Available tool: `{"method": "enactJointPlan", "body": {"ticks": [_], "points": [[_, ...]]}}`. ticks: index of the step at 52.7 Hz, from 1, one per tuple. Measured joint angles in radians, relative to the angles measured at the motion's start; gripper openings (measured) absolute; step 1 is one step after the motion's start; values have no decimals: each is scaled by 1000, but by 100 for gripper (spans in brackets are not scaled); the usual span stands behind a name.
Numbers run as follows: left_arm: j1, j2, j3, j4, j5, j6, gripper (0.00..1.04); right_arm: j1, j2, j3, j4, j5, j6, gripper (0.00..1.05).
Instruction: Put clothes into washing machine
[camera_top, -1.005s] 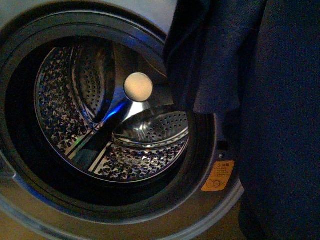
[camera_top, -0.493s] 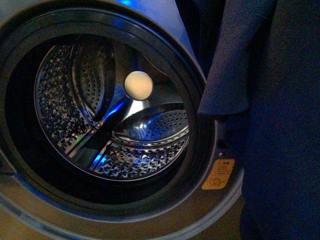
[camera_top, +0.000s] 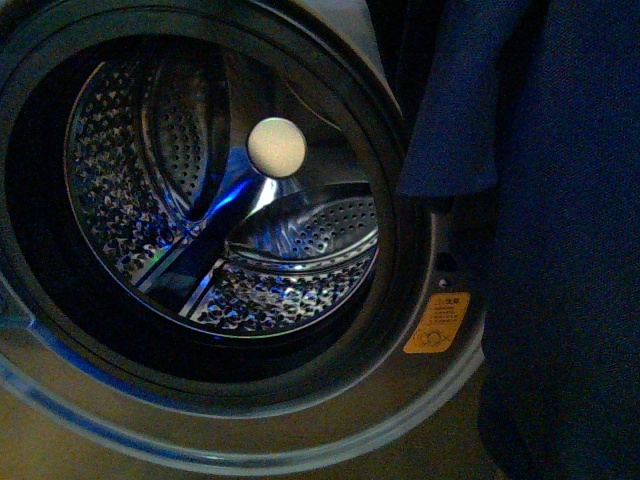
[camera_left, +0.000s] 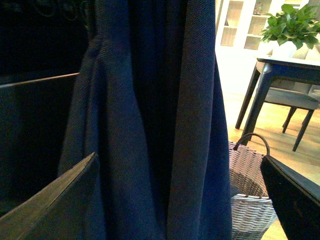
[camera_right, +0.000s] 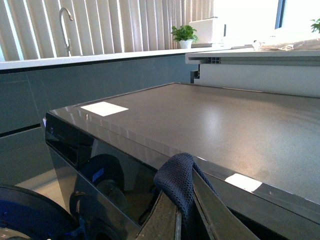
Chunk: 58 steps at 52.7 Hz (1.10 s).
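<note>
The washing machine (camera_top: 415, 420) fills the front view, its round black-rimmed mouth open on the perforated steel drum (camera_top: 130, 210), lit blue inside. The dark navy clothes (camera_top: 560, 240) hang at the right, outside the mouth, covering its right rim. My right gripper (camera_right: 182, 220) is shut on a fold of the clothes (camera_right: 177, 182) above the machine's grey top (camera_right: 210, 125). My left gripper (camera_left: 180, 200) is open, its jaws wide apart on either side of the hanging clothes (camera_left: 150, 125). Neither arm shows in the front view.
An orange warning sticker (camera_top: 438, 323) sits on the porthole's lower right rim. A woven basket (camera_left: 252, 200) stands behind the clothes on a wooden floor. A dark table (camera_left: 290, 67) with a potted plant (camera_left: 292, 22) stands further back. A counter with a tap (camera_right: 65, 25) runs behind the machine.
The clothes have swung to the right, uncovering the porthole's upper right rim. The view of the drum has shifted slightly.
</note>
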Motion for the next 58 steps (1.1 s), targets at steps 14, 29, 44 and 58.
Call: {"method": "enactJointPlan", "body": {"ticks": [14, 29, 44, 58], "points": [[-174, 144, 126, -60, -103, 57, 98, 0, 0, 0, 0, 0, 0, 3], [-297, 182, 151, -40, -297, 97, 98, 0, 0, 0, 0, 0, 0, 3], [-330, 248, 157, -53, -475, 219, 98, 0, 0, 0, 0, 3, 0, 3], [-323, 364, 217, -175, -505, 299, 98, 0, 0, 0, 0, 4, 0, 3]]}}
